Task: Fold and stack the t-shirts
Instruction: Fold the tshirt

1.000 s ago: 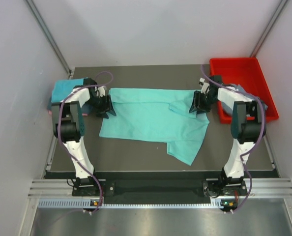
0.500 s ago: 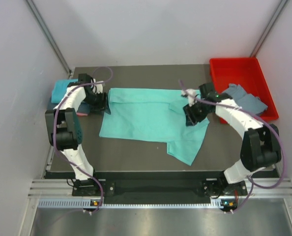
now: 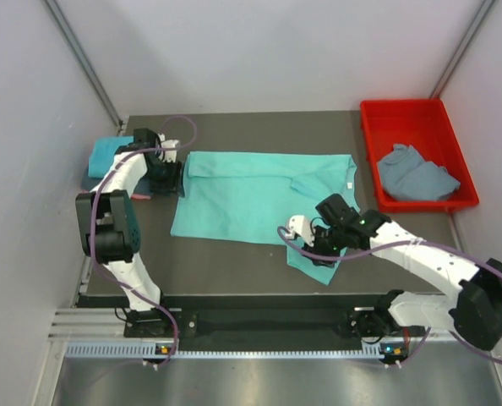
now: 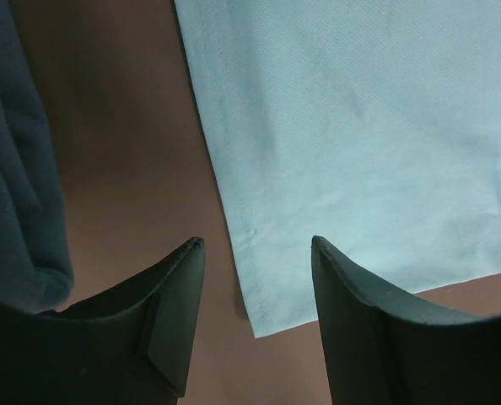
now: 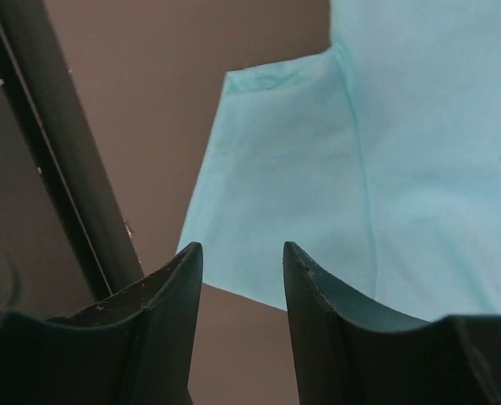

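Observation:
A turquoise t-shirt (image 3: 251,194) lies spread flat in the middle of the dark table. My left gripper (image 3: 180,178) is at its left edge; in the left wrist view the gripper (image 4: 257,245) stands open, with a corner of the turquoise cloth (image 4: 335,126) showing between the fingers. My right gripper (image 3: 312,247) hovers low at the shirt's near sleeve (image 3: 320,264). From the right wrist, that gripper (image 5: 242,247) is open over the sleeve hem (image 5: 276,202) and holds nothing. A folded teal t-shirt (image 3: 107,152) lies at the far left. A slate grey-blue t-shirt (image 3: 416,173) is crumpled in the red tray (image 3: 416,114).
The red tray stands at the table's back right corner. The table's near edge (image 5: 65,169) runs close to the right gripper. Grey walls close in on the left and right. The teal cloth (image 4: 14,169) lies just left of the left fingers.
The right arm swung from the shirt's top right corner beside the tray down to its near sleeve. That corner now lies flat. The left arm shifted only slightly.

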